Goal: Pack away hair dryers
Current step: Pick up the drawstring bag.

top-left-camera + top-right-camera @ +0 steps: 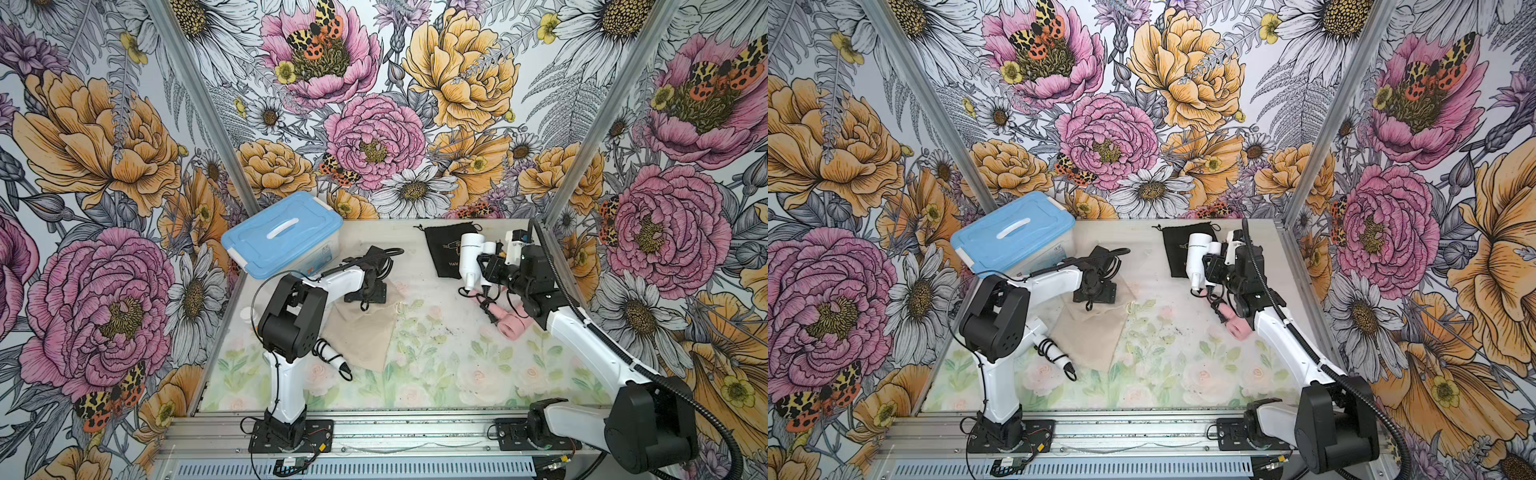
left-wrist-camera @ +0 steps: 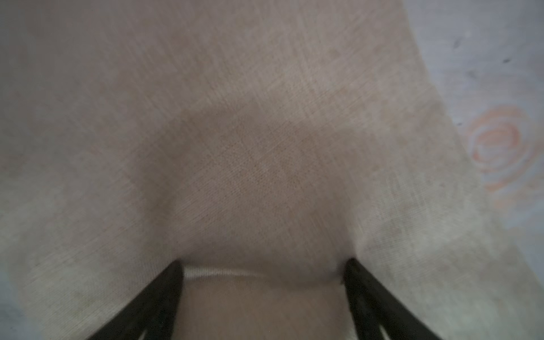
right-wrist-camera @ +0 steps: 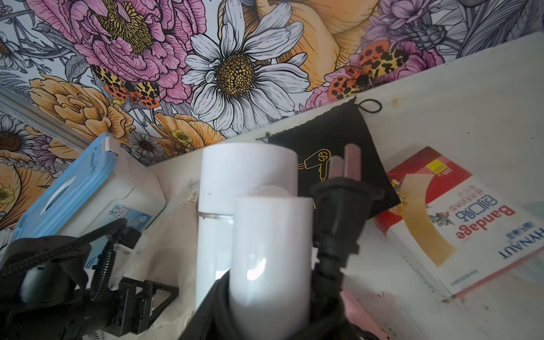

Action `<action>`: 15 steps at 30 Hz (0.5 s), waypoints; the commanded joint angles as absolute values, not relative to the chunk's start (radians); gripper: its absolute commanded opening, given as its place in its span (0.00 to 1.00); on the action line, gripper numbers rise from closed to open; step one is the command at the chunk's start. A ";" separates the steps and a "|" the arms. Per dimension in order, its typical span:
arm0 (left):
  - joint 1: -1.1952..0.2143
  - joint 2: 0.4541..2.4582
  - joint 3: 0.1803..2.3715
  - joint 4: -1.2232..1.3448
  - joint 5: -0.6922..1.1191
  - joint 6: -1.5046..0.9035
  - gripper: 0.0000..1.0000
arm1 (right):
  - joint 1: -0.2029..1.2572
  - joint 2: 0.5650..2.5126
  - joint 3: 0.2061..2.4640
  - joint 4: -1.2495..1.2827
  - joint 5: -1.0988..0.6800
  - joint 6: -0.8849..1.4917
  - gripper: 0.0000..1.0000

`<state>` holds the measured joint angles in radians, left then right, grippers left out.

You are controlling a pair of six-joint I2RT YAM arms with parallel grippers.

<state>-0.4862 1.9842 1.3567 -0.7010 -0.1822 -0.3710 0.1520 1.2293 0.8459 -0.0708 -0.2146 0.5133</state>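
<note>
Step in hand, seemingly: opening the beige cloth drawstring pouch (image 1: 361,332), flat on the floral table top (image 1: 415,374) left of centre, to take the white plastic hair dryer (image 1: 470,249) raised off the table at far right, by the black cloth drawstring pouch (image 1: 444,245).

Note the right gripper (image 1: 484,266) clenched round that dryer's cord-wound handle. Note the left gripper (image 2: 263,263) down on the pouch's far end, fingers (image 2: 164,288) spread astride a pale crease in the cloth. Cannot tell whether pinching cloth or merely resting on it.

Pinch the upper layer only, just beside the cord, then lift gently to gape the mouth. Bring the dryer in barrel first, minding the loose black plug (image 3: 338,212).

Elsewhere:
- pink plastic hair dryer (image 1: 515,322) lying against the right arm (image 1: 582,336)
- second white hair dryer (image 1: 332,355) at near left, partly hidden under the left arm (image 1: 286,316)

Hard to make out:
- the pouch mouth in both top views, covered by the left wrist
- the right fingertips, blocked by the dryer in the wrist view
- fine detail in the blurred left wrist view
</note>
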 commanded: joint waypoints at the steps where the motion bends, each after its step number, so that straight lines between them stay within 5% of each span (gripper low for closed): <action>1: -0.476 1.995 1.357 -0.695 -0.223 -0.387 0.40 | 0.160 1.197 0.896 -0.006 -0.228 0.499 0.24; 4: -0.476 1.949 1.369 -0.696 -0.227 -0.373 0.03 | 0.159 1.180 0.894 -0.012 -0.214 0.494 0.24; 5: -0.477 1.929 1.374 -0.698 -0.227 -0.364 0.00 | 0.160 1.175 0.894 -0.012 -0.211 0.491 0.24; 15: -0.528 1.710 1.451 -0.745 -0.155 -0.260 0.00 | 0.152 1.151 0.887 -0.022 -0.177 0.483 0.24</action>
<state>-0.5026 1.7782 1.4128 -0.7277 -0.1883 -0.3096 0.1520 1.1877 0.8474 -0.0742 -0.1947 0.4980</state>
